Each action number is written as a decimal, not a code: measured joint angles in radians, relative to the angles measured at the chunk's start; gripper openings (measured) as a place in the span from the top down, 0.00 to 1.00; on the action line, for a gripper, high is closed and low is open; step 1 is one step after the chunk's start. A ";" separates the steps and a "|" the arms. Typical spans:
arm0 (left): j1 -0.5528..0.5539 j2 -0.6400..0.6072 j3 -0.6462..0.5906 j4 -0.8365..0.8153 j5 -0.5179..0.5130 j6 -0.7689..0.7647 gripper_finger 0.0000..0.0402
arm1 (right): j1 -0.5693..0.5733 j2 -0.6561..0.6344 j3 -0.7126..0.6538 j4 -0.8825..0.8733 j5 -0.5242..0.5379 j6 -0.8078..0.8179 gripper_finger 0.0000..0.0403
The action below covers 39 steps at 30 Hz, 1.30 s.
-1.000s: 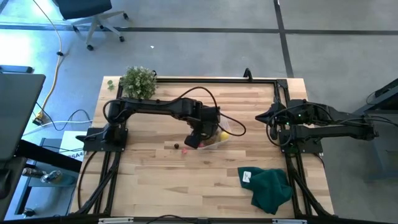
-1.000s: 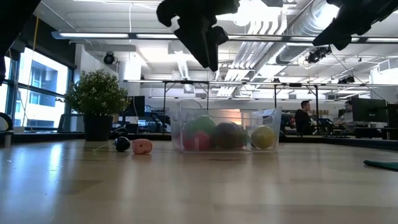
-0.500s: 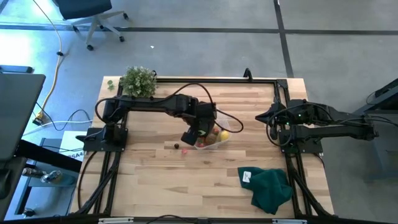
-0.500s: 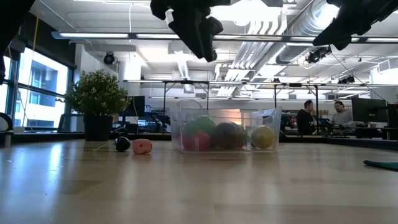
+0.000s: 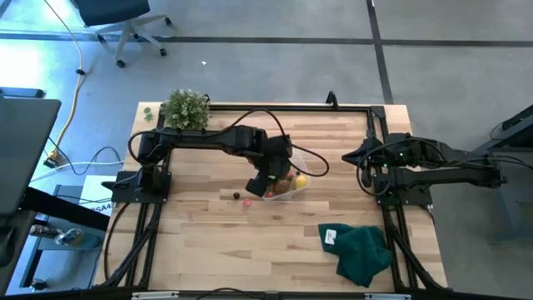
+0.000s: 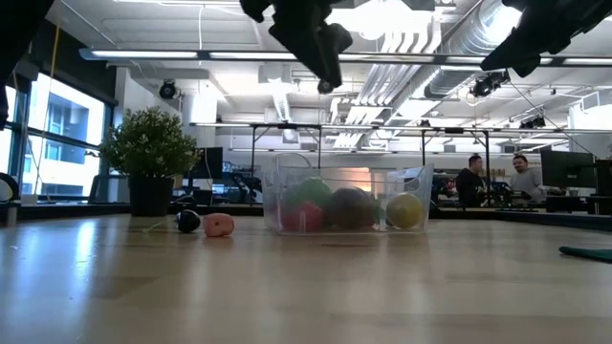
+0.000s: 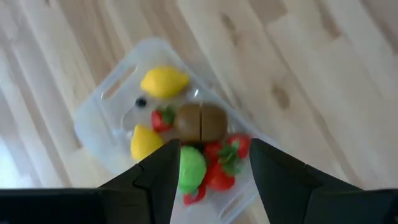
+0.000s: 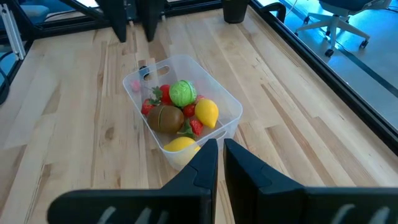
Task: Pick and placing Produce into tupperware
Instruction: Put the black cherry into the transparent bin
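Clear plastic tub [image 5: 288, 181] sits mid tabletop [image 5: 208, 242], roughly centred between the two arm bases. All places below are given relative to the tub.

Inside the tub: two yellow lemons [image 8: 207, 112], a brown kiwi [image 7: 200, 122], a bright green round piece [image 8: 182, 93] and several red strawberries [image 7: 217, 176], packed close and touching each other. In the low view the pieces show through the tub wall [image 6: 349, 203].

Outside the tub, on the left arm's side: a small pink-red piece [image 6: 219, 225] and a dark round piece [image 6: 188, 221] just beside it, both lying on the wood near the tub, not touching it. From above they show as two small dots [image 5: 246, 199].

Left claw [image 7: 214, 163] hangs above the tub, over its edge on that same side, well clear of the tub rim. Fingers parted, gap between them open, nothing held; the produce shows through the gap.

Right claw [image 8: 221, 155] is parked well away from the tub at the right arm's base, pointing toward it. Fingers closed to a thin slit, nothing held.

Potted plant [image 5: 185, 109] stands at the far corner of the tabletop, well apart from the tub. Dark green cloth [image 5: 362, 252] lies at the near side, toward the right arm, also well apart from the tub.

People [image 6: 469, 179] sit at desks in the room behind the tub.
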 joint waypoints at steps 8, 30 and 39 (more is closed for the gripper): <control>-0.023 0.000 0.000 0.052 0.018 -0.004 0.55 | 0.000 0.000 0.000 0.000 0.000 0.000 0.95; -0.041 -0.239 -0.413 0.288 0.000 -0.128 0.55 | 0.000 0.000 0.000 0.000 0.000 0.000 0.95; -0.042 -0.400 -0.641 0.392 -0.006 -0.207 0.55 | 0.000 0.000 0.000 0.000 0.000 0.000 0.95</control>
